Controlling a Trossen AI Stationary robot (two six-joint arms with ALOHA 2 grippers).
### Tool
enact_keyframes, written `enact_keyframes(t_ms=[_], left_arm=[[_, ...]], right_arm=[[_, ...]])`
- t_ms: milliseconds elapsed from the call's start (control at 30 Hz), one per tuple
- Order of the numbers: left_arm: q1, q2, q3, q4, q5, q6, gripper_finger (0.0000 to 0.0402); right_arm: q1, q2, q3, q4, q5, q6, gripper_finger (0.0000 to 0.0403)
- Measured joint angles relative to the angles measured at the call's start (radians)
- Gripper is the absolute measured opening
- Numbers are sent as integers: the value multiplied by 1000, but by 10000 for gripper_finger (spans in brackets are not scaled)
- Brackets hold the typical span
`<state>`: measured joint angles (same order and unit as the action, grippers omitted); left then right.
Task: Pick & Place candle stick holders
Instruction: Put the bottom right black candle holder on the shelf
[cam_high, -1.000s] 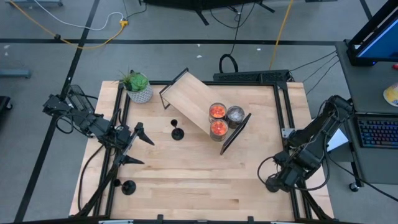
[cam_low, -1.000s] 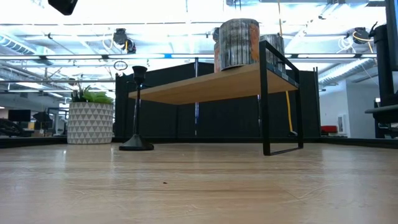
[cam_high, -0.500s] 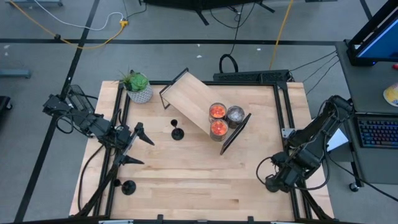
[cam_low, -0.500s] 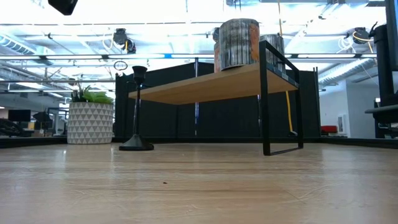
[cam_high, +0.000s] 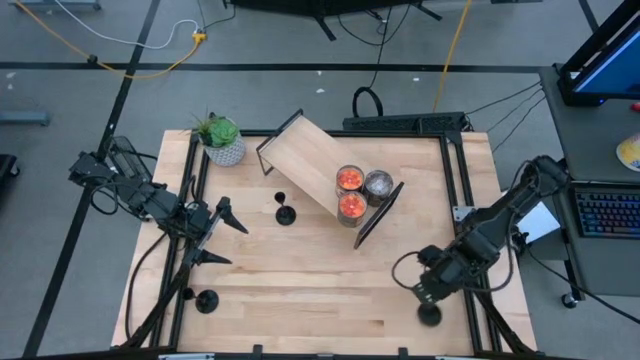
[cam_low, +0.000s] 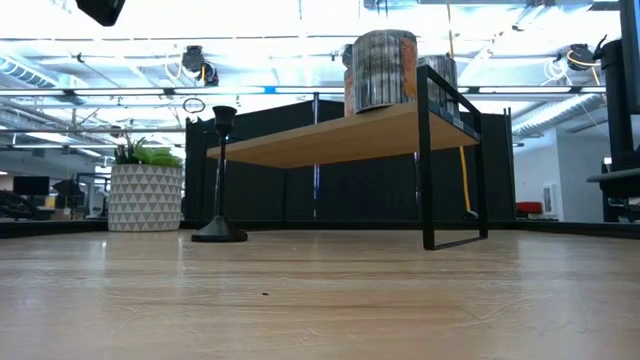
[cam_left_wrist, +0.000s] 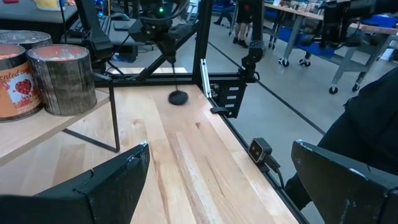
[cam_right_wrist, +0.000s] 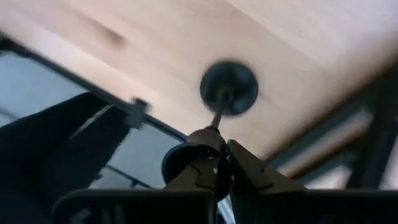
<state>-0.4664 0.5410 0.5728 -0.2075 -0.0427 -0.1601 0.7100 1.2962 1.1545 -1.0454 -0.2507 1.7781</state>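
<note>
**Right gripper clamps a candlestick at the table's near right edge**

The pale wooden table (cam_high: 300, 290), its planks framed by black metal rails, carries a slanted wood-topped shelf (cam_high: 305, 160) on thin black legs. Three round candle jars (cam_high: 357, 190), two red-topped and one grey, crowd the shelf's lower end. A white patterned plant pot (cam_high: 225, 150) with spiky green leaves stands by the far left corner.

The left gripper (cam_high: 212, 236) waits over the left edge, its two pointed black fingers spread wide and empty.

The right gripper (cam_high: 425, 290) sits above the near right edge, its fingers pinched on the cup rim of a matte-black candlestick holder (cam_right_wrist: 228, 88), whose flat round base hangs over the wood.

A second holder (cam_high: 285, 213) stands upright just left of the shelf; a third (cam_high: 206, 300) stands near the front left corner
</note>
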Motion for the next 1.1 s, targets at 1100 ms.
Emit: enact_keyframes(t_ms=[1100], left_arm=[[0,0,0,-1,0,-3,397]], right_arm=[[-453,1,184,715,146,-757,1]])
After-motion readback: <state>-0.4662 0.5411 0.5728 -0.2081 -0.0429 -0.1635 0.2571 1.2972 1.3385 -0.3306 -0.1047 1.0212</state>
